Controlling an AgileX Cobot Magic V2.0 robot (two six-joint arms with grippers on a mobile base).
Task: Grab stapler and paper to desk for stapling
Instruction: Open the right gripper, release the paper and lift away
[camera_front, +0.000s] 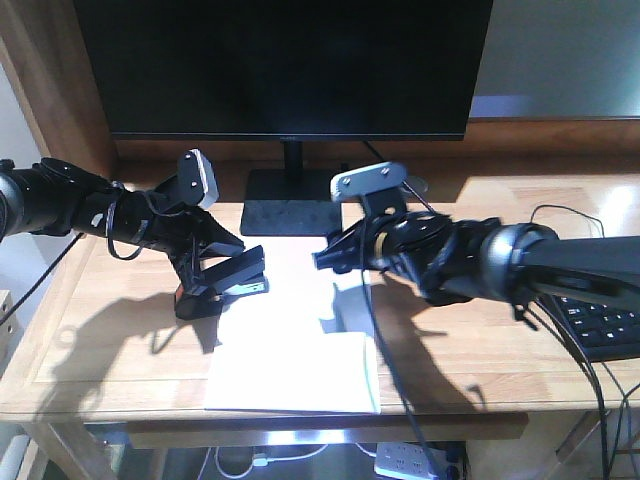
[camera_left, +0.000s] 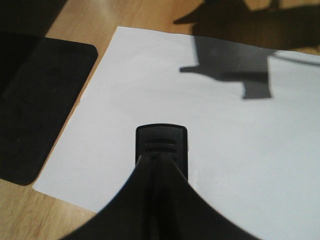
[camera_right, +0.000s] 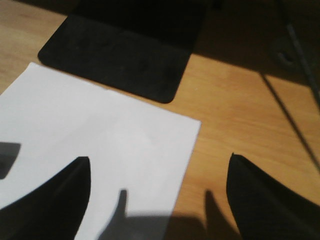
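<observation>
The front view alone shows both arms. On the left, the left gripper (camera_front: 207, 266) is clamped around the stapler (camera_front: 228, 276), low over the desk (camera_front: 120, 350). The stapler's long axis runs left to right. Its orange-red rear end sits at the left and down by the wood, and its nose points right, at the left edge of the paper (camera_front: 295, 355). Whether the rear rests on the desk cannot be told.

The left wrist view adds what the front view hides. The stapler's rounded black nose is seen end-on, hanging over the white sheets just inside their edge, and a gripper's shadow falls across the far part of the paper.

The paper lies flat in the middle of the desk, near its front edge, just in front of the monitor's black base (camera_front: 285, 207).

To the right, the right gripper (camera_front: 330, 256) hovers by the paper's right side. The right wrist view shows its two dark fingers (camera_right: 55, 202) spread apart and holding nothing, one over the sheet and the other over bare wood beyond the paper's corner.

The desk top is light, grainy wood in hard sunlight with sharp shadows. A dark monitor (camera_front: 285, 60) stands at the back, and a keyboard (camera_front: 608, 325) and cables lie at the far right.
</observation>
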